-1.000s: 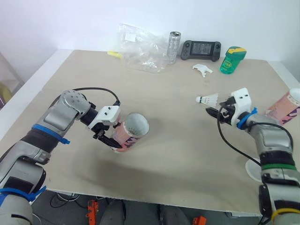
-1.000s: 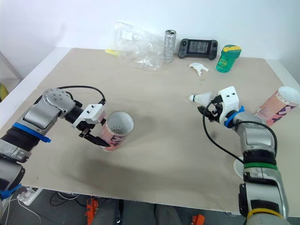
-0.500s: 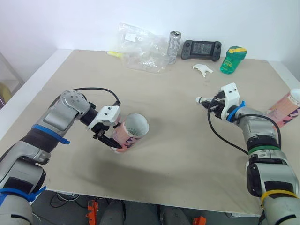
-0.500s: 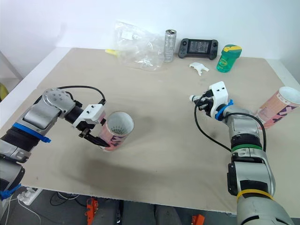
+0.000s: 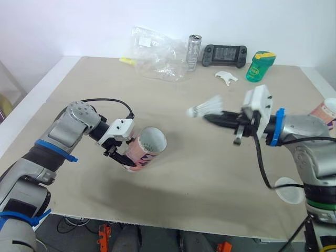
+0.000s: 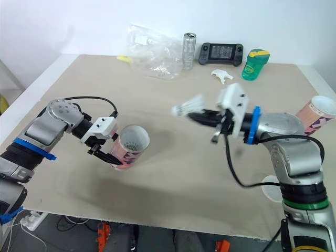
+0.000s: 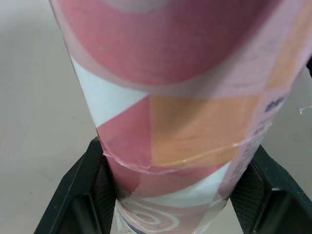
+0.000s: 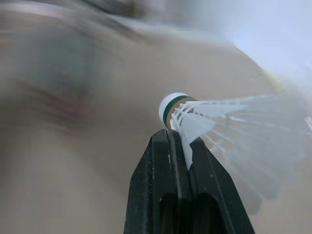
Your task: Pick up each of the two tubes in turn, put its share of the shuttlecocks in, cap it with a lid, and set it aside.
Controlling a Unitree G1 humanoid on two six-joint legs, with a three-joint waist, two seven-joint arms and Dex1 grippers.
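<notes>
Beige counter against a white wall. Findings follow.

Left gripper: clamped on the lower end of the pink patterned tube. The left wrist view confirms one black finger on each side of the tube wall, both in contact. The tube is held tilted above the counter, on my left, with its open mouth facing up and to my right.

Right gripper: closed on a white shuttlecock. The right wrist view shows the fingertips pinching the feather skirt just behind the cork. The shuttlecock is held in the air over the middle of the counter, with its cork end pointing to my left. It is apart from the tube mouth.

The second tube stands upright at the far right edge. A white lid lies flat near the front right edge.

Along the back of the counter are a clear plastic bag, a silver can, a black game controller and a green bottle. A small white part lies just in front of the controller.
</notes>
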